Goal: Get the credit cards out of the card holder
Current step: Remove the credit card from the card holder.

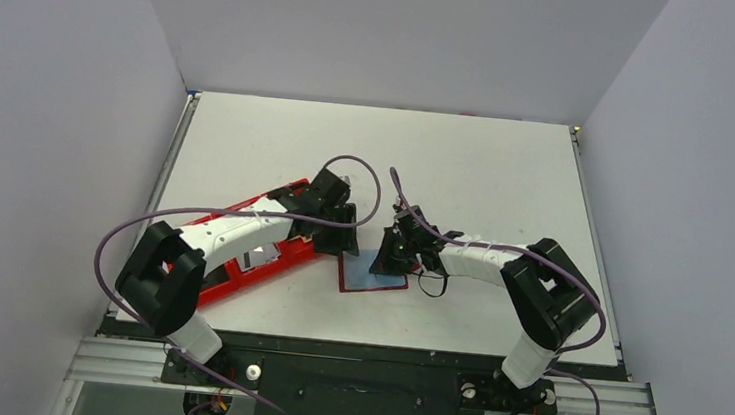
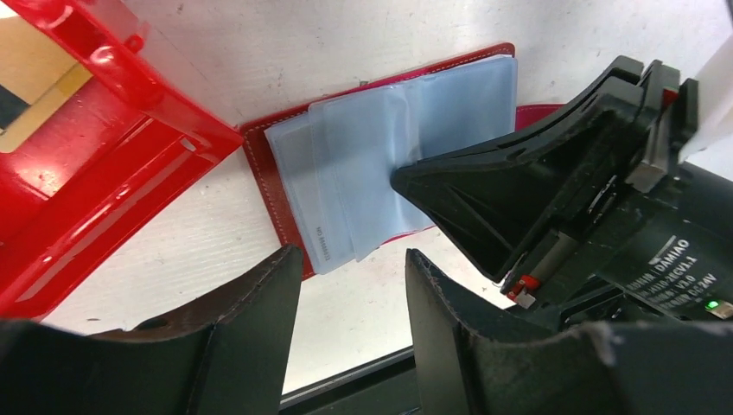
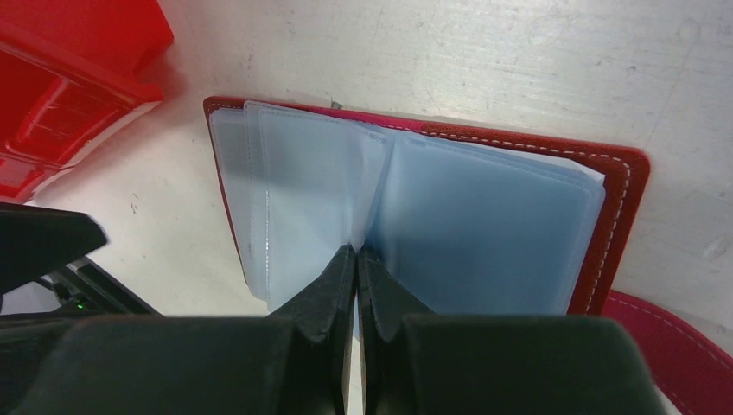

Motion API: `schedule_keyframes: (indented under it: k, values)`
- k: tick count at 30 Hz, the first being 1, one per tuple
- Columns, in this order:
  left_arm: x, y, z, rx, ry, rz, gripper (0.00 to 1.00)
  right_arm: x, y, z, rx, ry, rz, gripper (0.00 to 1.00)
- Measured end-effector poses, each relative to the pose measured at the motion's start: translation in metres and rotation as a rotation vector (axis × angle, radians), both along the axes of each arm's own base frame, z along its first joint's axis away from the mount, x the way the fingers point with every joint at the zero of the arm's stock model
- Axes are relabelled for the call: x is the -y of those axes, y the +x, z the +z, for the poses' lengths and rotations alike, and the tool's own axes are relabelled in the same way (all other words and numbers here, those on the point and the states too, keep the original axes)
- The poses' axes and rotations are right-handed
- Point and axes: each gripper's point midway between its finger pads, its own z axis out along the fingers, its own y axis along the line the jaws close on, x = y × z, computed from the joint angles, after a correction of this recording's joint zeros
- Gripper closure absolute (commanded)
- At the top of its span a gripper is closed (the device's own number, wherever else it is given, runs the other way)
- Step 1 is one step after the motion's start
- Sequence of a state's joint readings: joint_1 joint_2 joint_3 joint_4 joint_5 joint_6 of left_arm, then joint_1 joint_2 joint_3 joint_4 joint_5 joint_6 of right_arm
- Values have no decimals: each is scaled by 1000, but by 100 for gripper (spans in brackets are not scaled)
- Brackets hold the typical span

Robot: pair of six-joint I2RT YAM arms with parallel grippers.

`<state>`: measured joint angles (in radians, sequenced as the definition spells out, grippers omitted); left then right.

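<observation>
The card holder (image 1: 374,278) lies open and flat on the white bench (image 1: 467,166), just in front of the two arms and beside the corner of a red tray (image 2: 112,173). Its pale blue sleeves (image 3: 484,225) are fanned out to both sides and its red strap (image 3: 666,346) trails off one end. The right gripper (image 3: 355,259) is fully closed, with its fingertips together at the fold where the sleeves meet. Whether a sleeve is pinched between them cannot be told. The left gripper (image 2: 350,285) is about half open with nothing between its fingers, and sits just off the near edge of the holder. A pale leaf with small print along its edge (image 2: 327,233) points toward that gap; it is unclear whether it is a card or only a sleeve. The two grippers are close together over the holder. In the left wrist view a tan card (image 2: 30,78) shows inside one compartment of the tray.
</observation>
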<state>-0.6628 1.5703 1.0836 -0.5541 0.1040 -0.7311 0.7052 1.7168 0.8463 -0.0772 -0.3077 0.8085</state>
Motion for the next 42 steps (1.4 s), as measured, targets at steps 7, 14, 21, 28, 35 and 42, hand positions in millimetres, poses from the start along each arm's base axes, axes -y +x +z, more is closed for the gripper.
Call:
schedule_keyframes:
  k: [7, 14, 21, 28, 35, 42]
  values:
    - [11, -8, -23, -39, 12, -19, 55, -7, 3, 0, -4, 46, -5, 100]
    - [20, -19, -44, -79, 27, -36, 55, -7, 3, 0, -11, 60, -13, 100]
    - [18, -20, -50, -84, 45, -30, 55, -6, 3, -1, -16, 69, -18, 100]
    - [17, -19, -54, -79, 62, -30, 55, -7, 3, -1, -23, 75, -17, 100]
    - [20, -19, -56, -80, 55, -34, 56, -6, 3, -1, -27, 80, -16, 100]
    - [29, -19, -56, -78, 25, -46, 60, -7, 3, -1, -28, 80, -16, 100]
